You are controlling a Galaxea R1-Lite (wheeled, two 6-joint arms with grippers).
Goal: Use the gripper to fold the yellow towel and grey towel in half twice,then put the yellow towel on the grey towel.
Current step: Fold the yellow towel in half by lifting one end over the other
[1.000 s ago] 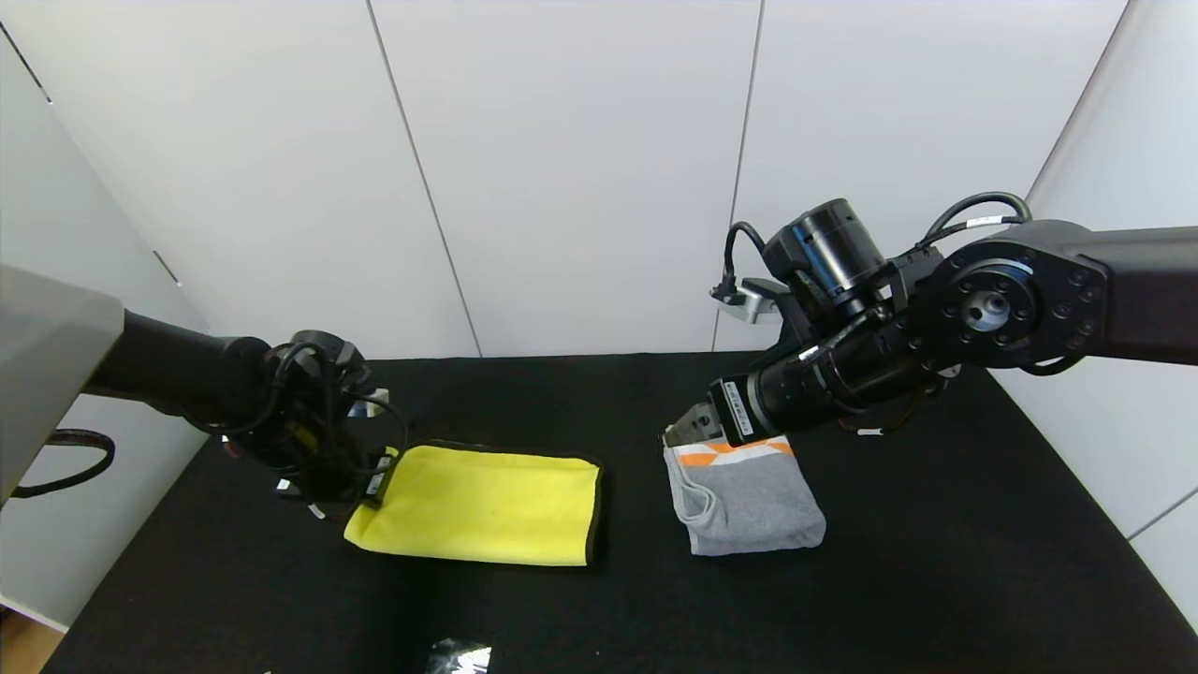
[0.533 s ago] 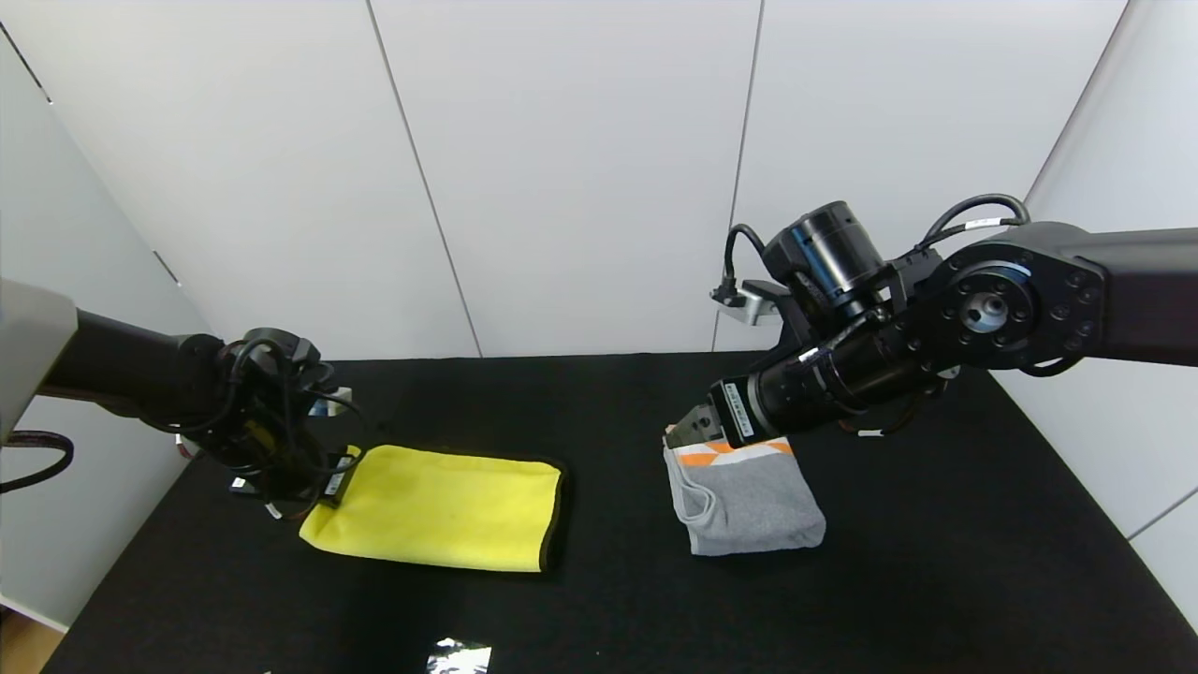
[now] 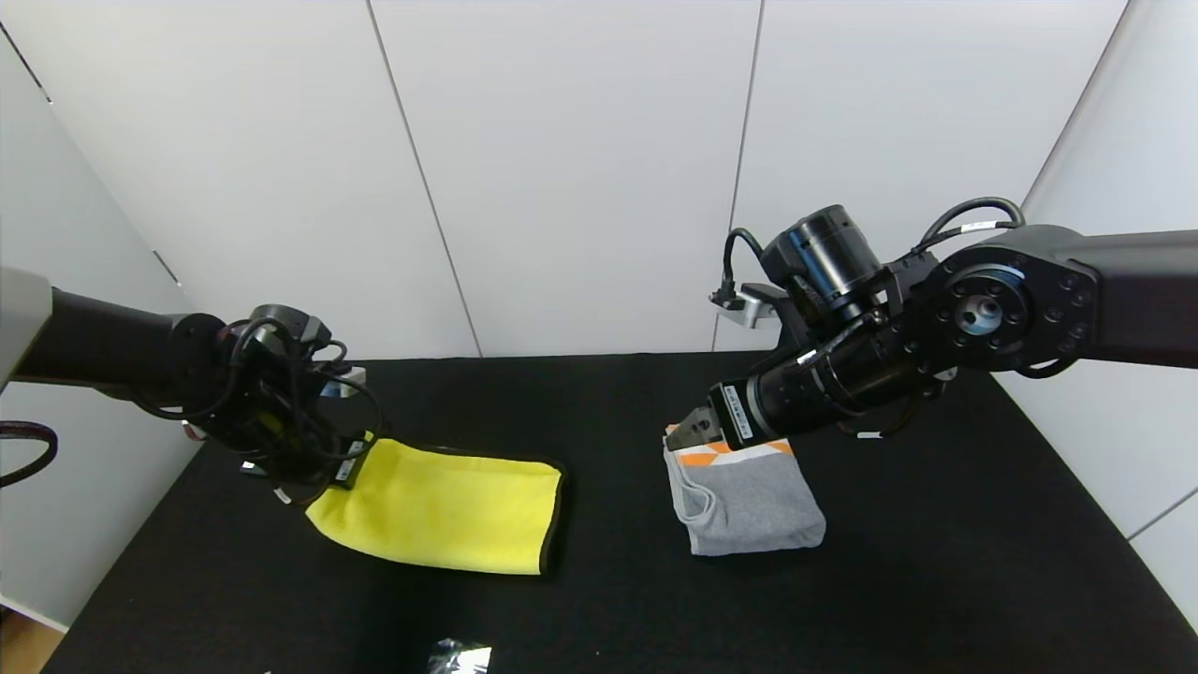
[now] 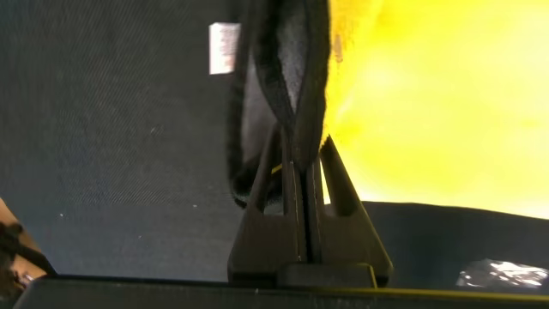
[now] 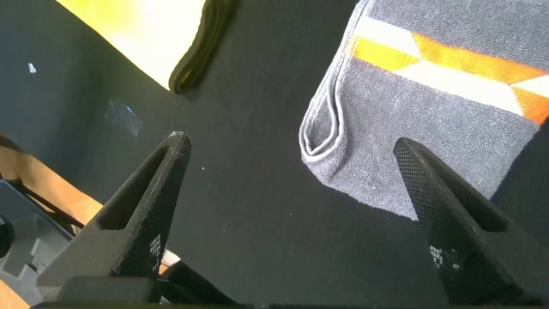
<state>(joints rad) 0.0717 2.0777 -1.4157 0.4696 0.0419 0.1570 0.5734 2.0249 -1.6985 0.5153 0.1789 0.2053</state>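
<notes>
Dragged toward 9 o'clock over the past second, the yellow towel [image 3: 440,505] now lies farther from the grey towel [image 3: 744,501], its left edge lifted off the black table [image 3: 936,580]. At that edge the left gripper [image 3: 348,465] is clamped tight on the towel's dark trim, as the left wrist view confirms, with a small white tag [image 4: 225,47] showing beside the cloth. Across the table at 3 o'clock, the right gripper [image 3: 688,432] hovers with its jaws spread wide well above the grey towel, holding nothing. That towel already sits as a compact folded bundle and appears finished. Its yellow partner looks folded once, judging by its long shape; a second fold seems to be starting, and the stacking remains. No containers appear on the table.
</notes>
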